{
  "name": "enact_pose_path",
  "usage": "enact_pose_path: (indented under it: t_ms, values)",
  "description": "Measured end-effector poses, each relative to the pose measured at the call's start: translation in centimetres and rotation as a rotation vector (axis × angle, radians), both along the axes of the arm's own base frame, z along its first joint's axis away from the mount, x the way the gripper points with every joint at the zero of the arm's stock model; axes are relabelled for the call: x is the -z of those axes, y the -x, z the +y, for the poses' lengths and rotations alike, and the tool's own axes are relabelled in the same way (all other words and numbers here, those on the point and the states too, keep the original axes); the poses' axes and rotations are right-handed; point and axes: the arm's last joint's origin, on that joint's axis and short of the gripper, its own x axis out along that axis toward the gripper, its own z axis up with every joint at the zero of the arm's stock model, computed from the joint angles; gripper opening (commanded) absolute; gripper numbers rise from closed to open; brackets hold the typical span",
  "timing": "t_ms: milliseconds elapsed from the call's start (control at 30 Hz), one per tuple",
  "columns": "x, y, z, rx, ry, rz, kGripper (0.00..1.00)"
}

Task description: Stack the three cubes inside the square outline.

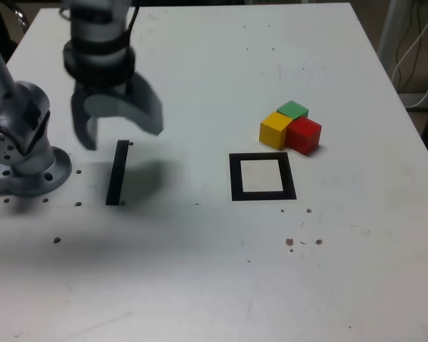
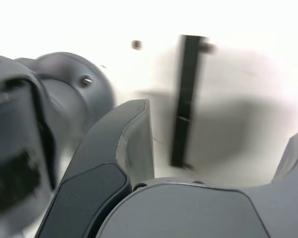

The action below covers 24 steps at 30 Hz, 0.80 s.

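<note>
The gripper (image 1: 123, 140) is blurred in the exterior view; its jaws stand wide apart, with nothing between them. It is positioned above the table (image 1: 178, 285), near the black strip (image 1: 118, 172). The square outline (image 1: 262, 197) lies flat, well apart from the gripper, toward the exterior view's right. Beyond the outline's upper edge in that view, the three cubes are grouped closely: the yellow cube (image 1: 274, 131) at left, the red cube (image 1: 304, 135) at right, the green cube (image 1: 293, 110) behind. All three are outside the outline.
</note>
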Motion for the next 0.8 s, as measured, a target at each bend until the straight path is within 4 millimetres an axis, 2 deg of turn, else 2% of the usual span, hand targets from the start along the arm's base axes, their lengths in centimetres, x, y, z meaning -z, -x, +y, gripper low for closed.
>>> enact_pose_path:
  t_ms: [167, 433, 700, 800]
  values:
    - [-2.7, -2.1, -0.3, -0.025, -0.009, 0.019, 0.93]
    - [-5.7, -7.3, -0.9, -0.096, -0.003, -0.048, 0.93]
    - [-5.3, -14.4, -1.8, -0.104, 0.028, -0.008, 0.93]
    - [-5.1, -16.5, -2.0, -0.109, 0.031, 0.012, 0.93]
